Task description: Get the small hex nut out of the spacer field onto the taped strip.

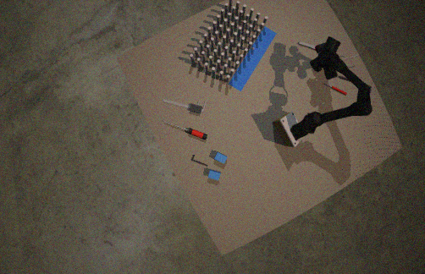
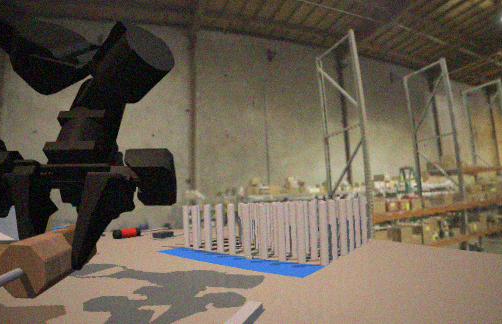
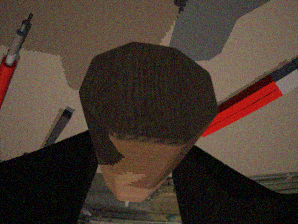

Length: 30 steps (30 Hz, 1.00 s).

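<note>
My gripper [image 2: 54, 245] [image 3: 137, 139] is shut on the faceted wooden handle [image 2: 32, 262] [image 3: 145, 95] of a tool, and holds it above the table. A grey metal shaft [image 2: 6, 278] leaves the handle at the left edge of the exterior view; its far end is not shown there. The handle fills the middle of the wrist view. The metal spacers [image 1: 222, 46] [image 2: 277, 230] stand upright in a dense field. The blue taped strip [image 1: 257, 59] [image 2: 292, 268] lies along their front side. The gripper is off to one side, beyond the strip. The nut cannot be made out.
A red-handled tool [image 1: 339, 90] [image 3: 6, 80] and a red-and-white bar [image 3: 245, 107] lie near the gripper. A red-and-black screwdriver [image 1: 197, 134] [image 2: 127, 233], a black-handled tool [image 1: 195, 108], a black hooked key [image 1: 200, 161] and two blue blocks [image 1: 220, 157] [image 1: 213, 175] lie across the table.
</note>
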Motion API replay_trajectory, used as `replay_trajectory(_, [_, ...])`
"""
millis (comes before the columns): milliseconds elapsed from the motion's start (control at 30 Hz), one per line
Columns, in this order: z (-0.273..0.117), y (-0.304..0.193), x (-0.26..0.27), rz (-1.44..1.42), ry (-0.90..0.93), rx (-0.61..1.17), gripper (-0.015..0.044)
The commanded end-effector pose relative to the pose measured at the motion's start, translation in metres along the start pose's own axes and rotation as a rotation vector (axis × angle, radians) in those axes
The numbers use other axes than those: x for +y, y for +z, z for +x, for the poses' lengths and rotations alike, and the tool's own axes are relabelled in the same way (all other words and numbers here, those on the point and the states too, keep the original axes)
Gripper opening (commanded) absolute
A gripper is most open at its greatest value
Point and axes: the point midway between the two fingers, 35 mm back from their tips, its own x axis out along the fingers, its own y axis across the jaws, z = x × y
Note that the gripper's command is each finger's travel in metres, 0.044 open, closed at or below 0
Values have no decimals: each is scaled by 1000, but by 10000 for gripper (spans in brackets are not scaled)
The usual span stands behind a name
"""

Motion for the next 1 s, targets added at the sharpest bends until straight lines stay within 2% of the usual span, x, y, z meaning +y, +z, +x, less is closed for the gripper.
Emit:
replay_trajectory(0, [3, 2, 0, -4, -2, -1, 0])
replay_trajectory(967, [19, 10, 2, -5, -7, 6, 0])
